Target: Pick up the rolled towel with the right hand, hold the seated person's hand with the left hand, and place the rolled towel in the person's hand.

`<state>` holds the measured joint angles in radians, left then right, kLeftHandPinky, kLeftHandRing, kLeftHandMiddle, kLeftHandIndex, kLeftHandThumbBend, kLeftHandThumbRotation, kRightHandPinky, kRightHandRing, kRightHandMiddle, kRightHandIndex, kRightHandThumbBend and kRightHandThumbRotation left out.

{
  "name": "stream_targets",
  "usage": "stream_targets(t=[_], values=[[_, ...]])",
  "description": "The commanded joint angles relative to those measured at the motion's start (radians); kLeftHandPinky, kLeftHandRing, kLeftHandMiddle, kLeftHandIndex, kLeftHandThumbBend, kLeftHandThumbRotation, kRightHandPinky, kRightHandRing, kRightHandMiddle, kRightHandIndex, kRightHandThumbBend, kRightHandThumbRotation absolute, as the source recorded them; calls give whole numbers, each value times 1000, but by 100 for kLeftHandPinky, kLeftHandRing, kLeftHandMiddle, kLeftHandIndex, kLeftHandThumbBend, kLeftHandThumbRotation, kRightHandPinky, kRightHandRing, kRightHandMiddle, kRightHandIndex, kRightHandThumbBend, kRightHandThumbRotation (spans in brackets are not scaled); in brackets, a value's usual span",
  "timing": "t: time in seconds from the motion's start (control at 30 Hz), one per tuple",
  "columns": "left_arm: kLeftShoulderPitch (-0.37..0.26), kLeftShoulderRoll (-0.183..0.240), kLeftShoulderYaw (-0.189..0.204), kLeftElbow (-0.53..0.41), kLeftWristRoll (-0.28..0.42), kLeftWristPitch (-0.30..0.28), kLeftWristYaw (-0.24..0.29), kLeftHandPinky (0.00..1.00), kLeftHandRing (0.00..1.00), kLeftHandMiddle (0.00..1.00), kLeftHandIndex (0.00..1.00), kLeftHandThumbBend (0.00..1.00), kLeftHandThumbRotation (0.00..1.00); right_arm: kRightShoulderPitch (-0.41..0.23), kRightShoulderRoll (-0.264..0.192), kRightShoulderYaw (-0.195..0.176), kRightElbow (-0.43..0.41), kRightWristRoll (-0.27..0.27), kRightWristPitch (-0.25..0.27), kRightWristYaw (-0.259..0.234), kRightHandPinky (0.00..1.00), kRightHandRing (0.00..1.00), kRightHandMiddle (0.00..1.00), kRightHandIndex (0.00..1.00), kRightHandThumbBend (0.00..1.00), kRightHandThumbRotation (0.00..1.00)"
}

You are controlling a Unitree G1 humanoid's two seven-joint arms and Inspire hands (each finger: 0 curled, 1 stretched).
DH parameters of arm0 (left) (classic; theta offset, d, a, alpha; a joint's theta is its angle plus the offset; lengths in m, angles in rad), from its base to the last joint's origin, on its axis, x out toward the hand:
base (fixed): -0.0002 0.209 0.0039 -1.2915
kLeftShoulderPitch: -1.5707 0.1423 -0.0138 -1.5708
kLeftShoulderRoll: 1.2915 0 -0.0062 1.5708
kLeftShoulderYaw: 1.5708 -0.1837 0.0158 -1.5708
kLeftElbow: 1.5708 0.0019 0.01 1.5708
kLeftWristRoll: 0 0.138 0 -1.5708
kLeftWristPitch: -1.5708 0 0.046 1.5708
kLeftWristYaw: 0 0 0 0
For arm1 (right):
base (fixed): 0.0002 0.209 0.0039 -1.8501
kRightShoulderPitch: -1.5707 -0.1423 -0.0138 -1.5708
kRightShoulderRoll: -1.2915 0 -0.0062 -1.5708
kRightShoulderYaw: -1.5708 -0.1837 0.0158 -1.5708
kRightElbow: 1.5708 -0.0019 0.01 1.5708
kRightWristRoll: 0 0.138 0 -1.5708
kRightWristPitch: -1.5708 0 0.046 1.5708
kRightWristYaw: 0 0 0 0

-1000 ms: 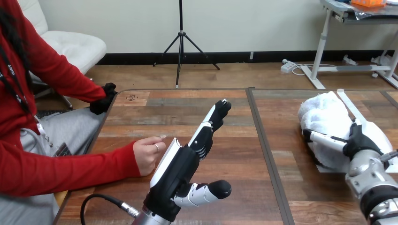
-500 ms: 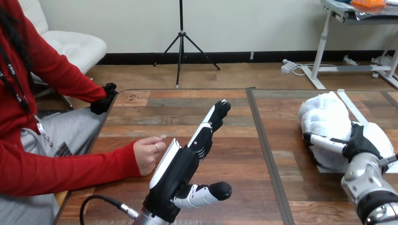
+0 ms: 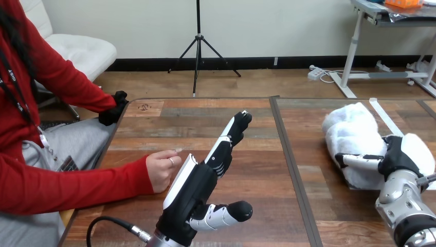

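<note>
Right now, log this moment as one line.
left hand open beside person's hand, not holding | right hand closing on rolled towel, on table | handover not yet done

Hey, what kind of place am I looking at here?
Probably a robot test bench for handing things to people: a wooden table, a seated person's hand on it beside the robot's open left hand, and a white rolled towel with the right hand on it.

Bare table (image 3: 303,206) btwn left hand (image 3: 198,185) & rolled towel (image 3: 355,139).
</note>
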<state>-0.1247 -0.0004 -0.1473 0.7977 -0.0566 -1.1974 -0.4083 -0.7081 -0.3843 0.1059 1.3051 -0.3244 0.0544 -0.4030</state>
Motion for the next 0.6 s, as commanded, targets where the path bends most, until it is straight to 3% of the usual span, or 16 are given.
stream_targets(t=[0.0, 0.33, 0.43, 0.57], values=[[-33, -3, -2, -47, 4, -14, 13, 99, 100, 100, 100, 100, 77, 19, 12, 32, 5, -33, -34, -12, 27, 36, 43, 43, 88, 4], [-30, 3, -2, -59, 16, -7, 22, 97, 100, 100, 100, 100, 79, 26, 19, 28, 8, -28, -28, -16, 18, 24, 31, 29, 77, 0], [-28, 5, 0, -65, 21, -4, 27, 97, 100, 100, 100, 100, 79, 29, 19, 41, 8, -41, -29, -23, 16, 23, 30, 29, 75, 0], [-23, 8, 5, -74, 33, 3, 39, 96, 100, 100, 100, 100, 80, 35, 15, 86, 11, -89, -28, -42, 16, 23, 30, 32, 74, 0]])
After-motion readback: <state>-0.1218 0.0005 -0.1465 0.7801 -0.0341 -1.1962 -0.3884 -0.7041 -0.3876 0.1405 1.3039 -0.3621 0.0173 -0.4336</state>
